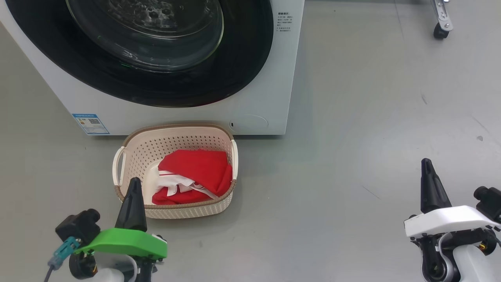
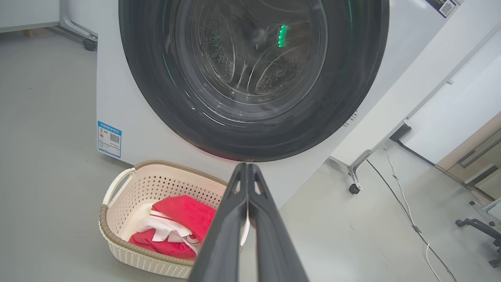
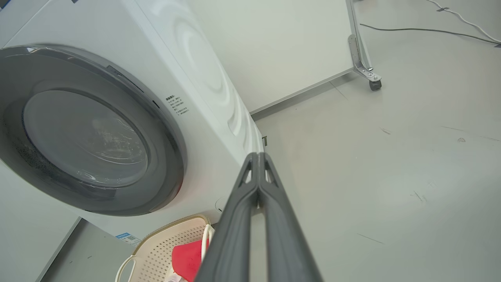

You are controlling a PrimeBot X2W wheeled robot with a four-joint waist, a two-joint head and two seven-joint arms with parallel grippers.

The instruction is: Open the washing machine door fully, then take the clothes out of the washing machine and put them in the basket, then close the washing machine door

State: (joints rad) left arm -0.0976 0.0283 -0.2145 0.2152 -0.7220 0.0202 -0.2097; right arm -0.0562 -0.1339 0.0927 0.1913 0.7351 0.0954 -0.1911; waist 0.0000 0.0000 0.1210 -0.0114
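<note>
both arms sit low, well back from the washing machine [image 1: 266,98], fingers pointing toward it. the left arm [image 1: 125,243] faces the machine's front; the right arm [image 1: 446,225] is out past the machine's right edge. both pairs of jaws are pressed together, holding nothing. the washing machine door [image 1: 242,58] lies closed, flat on the machine's front. the basket [image 1: 176,147] stands on the floor just before the machine's base, long axis along its front, with the clothes [image 1: 199,168] heaped inside.

I counted 1 washing machine [image 1: 254,98], 1 round door [image 1: 242,58], 1 basket [image 1: 176,127], 1 heap of clothes [image 1: 199,168], 1 blue sticker [image 1: 91,123], and 2 pincers of mine, the left gripper [image 1: 135,182] and the right gripper [image 1: 426,162].
</note>
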